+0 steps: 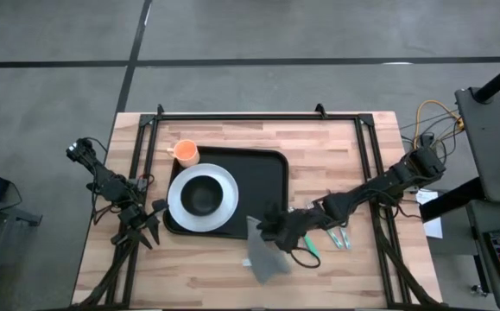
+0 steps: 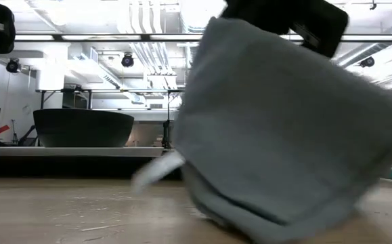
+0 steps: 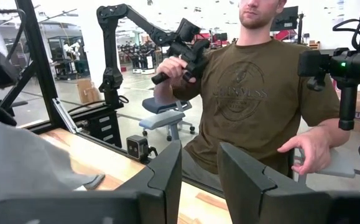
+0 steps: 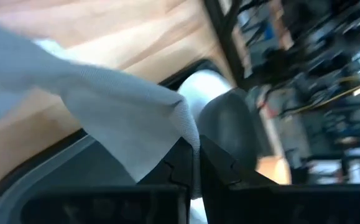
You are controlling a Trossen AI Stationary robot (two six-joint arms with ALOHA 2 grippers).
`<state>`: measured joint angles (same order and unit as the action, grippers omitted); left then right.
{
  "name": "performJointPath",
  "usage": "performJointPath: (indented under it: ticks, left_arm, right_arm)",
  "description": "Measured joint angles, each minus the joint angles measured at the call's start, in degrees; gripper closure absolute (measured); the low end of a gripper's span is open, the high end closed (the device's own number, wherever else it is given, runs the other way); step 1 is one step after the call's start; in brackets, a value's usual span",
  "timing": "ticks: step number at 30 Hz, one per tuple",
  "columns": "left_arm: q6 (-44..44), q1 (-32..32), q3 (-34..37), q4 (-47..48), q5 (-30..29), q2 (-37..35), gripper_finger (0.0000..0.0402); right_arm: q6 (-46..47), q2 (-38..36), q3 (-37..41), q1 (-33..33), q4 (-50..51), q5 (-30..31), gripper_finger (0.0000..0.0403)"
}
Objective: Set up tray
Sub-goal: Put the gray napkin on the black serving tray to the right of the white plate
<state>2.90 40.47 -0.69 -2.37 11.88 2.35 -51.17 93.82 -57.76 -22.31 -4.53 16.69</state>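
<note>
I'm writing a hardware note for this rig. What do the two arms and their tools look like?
Both arms are dark, slim, jointed links with black cables running along them. The left tool ends in two flat, angular black fingers with straight inner faces. The right tool has the same black fingers. No markings are legible on either.

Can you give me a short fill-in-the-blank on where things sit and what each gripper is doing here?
1. The right gripper is shut on a grey ____.
2. On the tray, the black bowl sits on a white ____.
3. The orange cup stands at the tray's far-left ____.
4. The left gripper, beside the tray, holds ____.

Missing words: cloth; plate; corner; nothing
</note>
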Motion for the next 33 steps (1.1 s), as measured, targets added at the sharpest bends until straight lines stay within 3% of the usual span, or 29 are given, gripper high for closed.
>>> performJointPath:
  ticks: [6, 13, 23, 33]
  left_arm:
    - [0.0, 0.02, 0.02, 0.0, 0.0, -0.01, 0.0316]
    - [-0.01, 0.01, 0.02, 0.0, 0.0, -0.01, 0.0316]
    - [0.0, 0.02, 0.02, 0.0, 0.0, 0.0, 0.0316]
    - [0.0, 0.0, 0.02, 0.0, 0.0, 0.0, 0.0316]
  right_arm:
    - [-4.77, -0.02, 0.0, 0.91, -2.94, -0.04, 0.0395]
    - [3.73, 0.16, 1.93, 8.12, 10.11, 0.0, 0.0394]
    - [3.16, 0.17, 8.21, 17.17, 9.94, -0.07, 0.0394]
    - [2.83, 0.2, 9.16, 21.96, 8.24, -0.08, 0.0394]
